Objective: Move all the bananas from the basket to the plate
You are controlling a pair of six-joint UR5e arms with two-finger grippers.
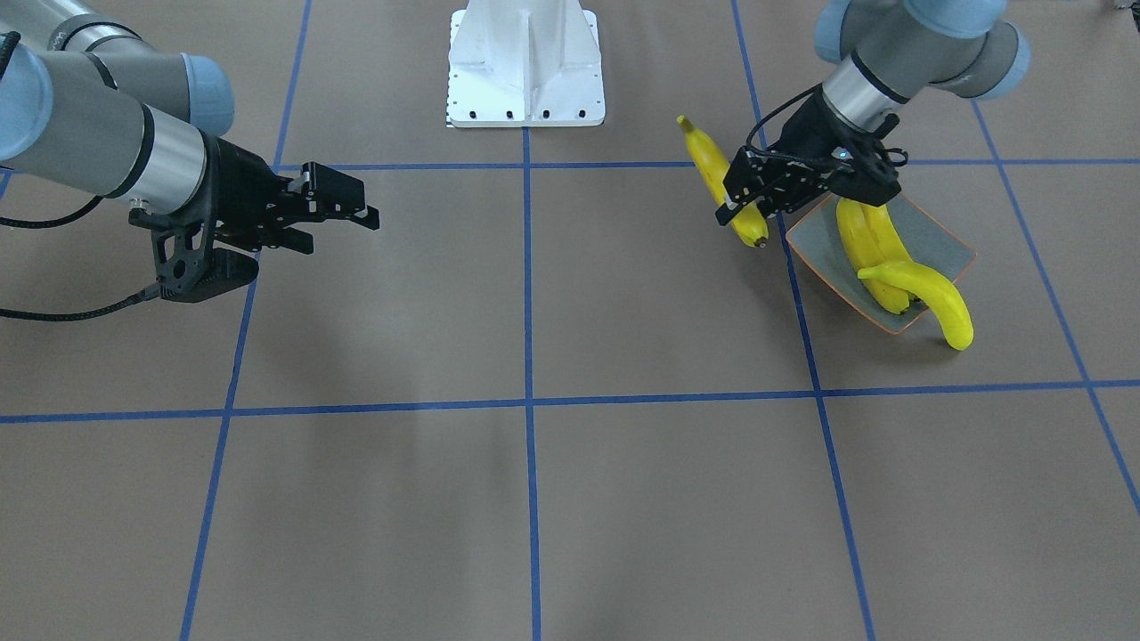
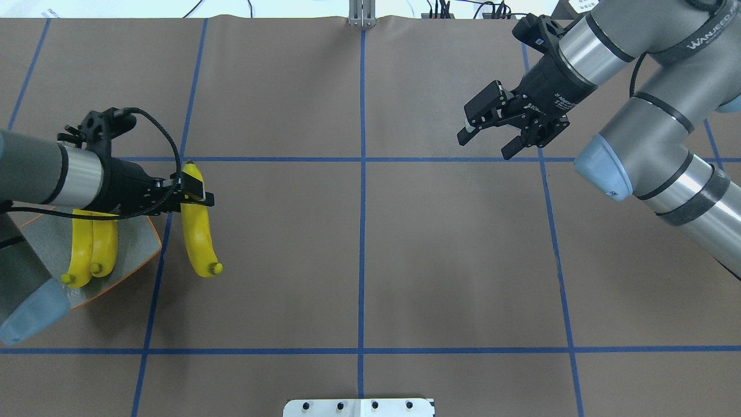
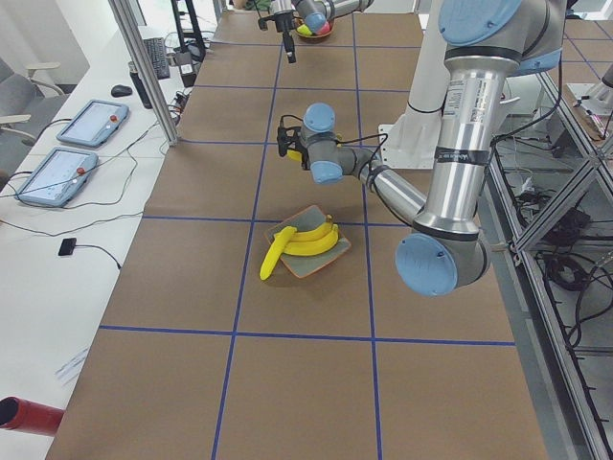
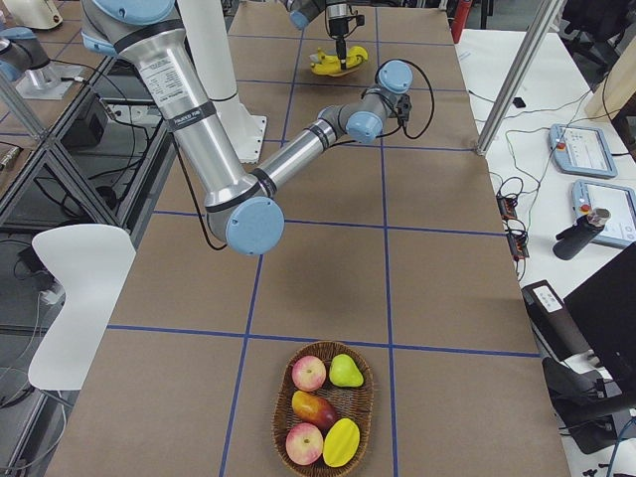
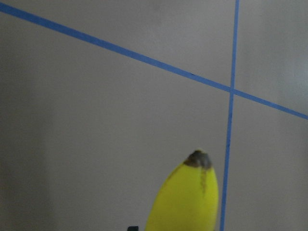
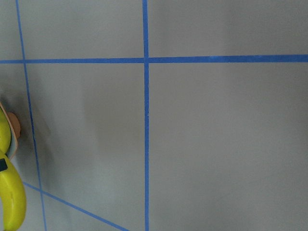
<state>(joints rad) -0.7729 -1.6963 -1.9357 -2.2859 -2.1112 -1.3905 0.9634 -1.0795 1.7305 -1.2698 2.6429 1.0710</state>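
Observation:
The grey-green plate (image 1: 946,239) with an orange rim lies at the table's left side (image 2: 146,244). Two bananas (image 1: 862,233) lie side by side on it. A third banana (image 1: 931,289) rests across them, its end hanging over the rim. My left gripper (image 1: 744,203) is shut on a fourth banana (image 1: 712,165) just beside the plate, over the table (image 2: 198,234). Its dark tip shows in the left wrist view (image 5: 196,160). My right gripper (image 2: 485,139) hangs open and holds nothing, far across the table (image 1: 334,223). The basket (image 4: 323,409) holds other fruit, no bananas.
The white robot base (image 1: 525,67) stands at the table's middle edge. Blue tape lines (image 2: 362,231) divide the brown table top. The basket's fruit includes apples (image 4: 309,374) and a green pear (image 4: 345,371). Tablets and cables lie on a side desk (image 4: 586,149).

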